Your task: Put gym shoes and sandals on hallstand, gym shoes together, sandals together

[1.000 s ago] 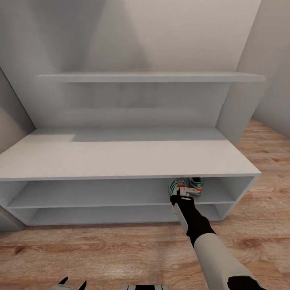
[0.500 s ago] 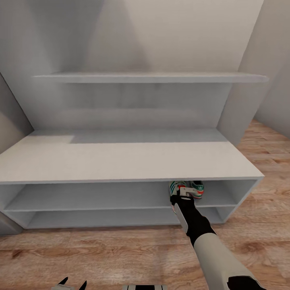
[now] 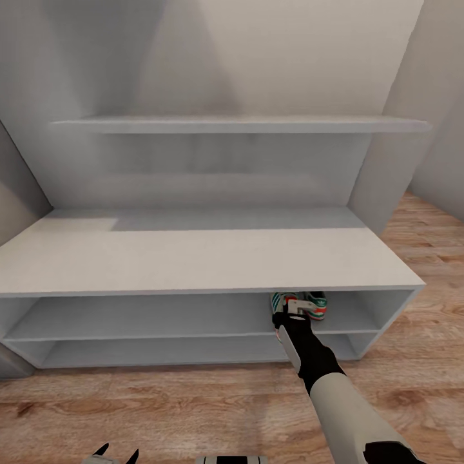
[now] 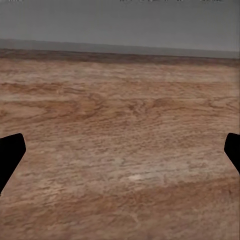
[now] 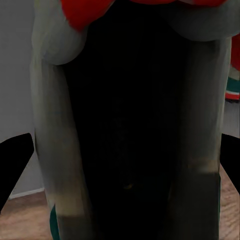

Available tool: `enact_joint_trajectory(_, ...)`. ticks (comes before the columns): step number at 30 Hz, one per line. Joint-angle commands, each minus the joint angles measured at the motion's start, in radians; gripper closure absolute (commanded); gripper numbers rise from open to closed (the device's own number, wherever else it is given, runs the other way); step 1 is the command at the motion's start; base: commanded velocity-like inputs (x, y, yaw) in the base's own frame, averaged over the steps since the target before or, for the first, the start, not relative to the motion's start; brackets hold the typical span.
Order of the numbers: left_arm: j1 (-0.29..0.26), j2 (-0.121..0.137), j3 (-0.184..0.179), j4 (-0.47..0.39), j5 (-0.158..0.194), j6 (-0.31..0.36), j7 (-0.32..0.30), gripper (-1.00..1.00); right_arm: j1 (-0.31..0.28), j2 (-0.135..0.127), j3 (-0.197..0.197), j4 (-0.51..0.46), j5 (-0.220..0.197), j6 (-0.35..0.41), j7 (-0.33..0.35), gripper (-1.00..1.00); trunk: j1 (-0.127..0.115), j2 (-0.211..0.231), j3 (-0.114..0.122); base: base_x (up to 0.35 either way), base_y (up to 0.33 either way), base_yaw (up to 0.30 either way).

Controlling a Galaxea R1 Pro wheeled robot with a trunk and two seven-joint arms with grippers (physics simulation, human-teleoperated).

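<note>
Lower right of centre, the right tool [image 3: 293, 309] grips one gym shoe [image 3: 283, 301] in the hallstand [image 3: 193, 258] upper compartment, beside the other gym shoe [image 3: 316, 303]. Left tool [image 3: 116, 453] spread wide above the corridor floor [image 4: 120, 135].

The head view looks down and forward at the shoe rack [image 3: 212, 258] from nearby. The left wrist view faces the floor [image 4: 120, 150] low. The right wrist view presses against a shoe [image 5: 130, 125], shared with the head view.

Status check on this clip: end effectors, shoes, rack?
Right end effector at upper compartment of hallstand, at a gym shoe; grip unclear. Second gym shoe alongside. Left end effector open over corridor floor.
</note>
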Motion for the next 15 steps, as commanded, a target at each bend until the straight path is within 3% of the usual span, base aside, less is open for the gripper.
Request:
enact_joint_trajectory(1, -0.001, 0.0, 0.005, 0.001, 0.004, 0.001, -0.01, -1.0, 0.0, 0.001, -0.002, -0.001, -0.002, 0.004, -0.003, 1.0, 0.0, 0.0, -0.001, 0.154, -0.027, 0.0)
enact_joint_trajectory(15, -0.001, 0.0, 0.005, 0.001, 0.005, 0.001, -0.011, -1.0, 0.0, 0.001, -0.002, -0.001, -0.002, 0.004, -0.003, 1.0, 0.0, 0.0, -0.001, 0.086, -0.013, 0.0)
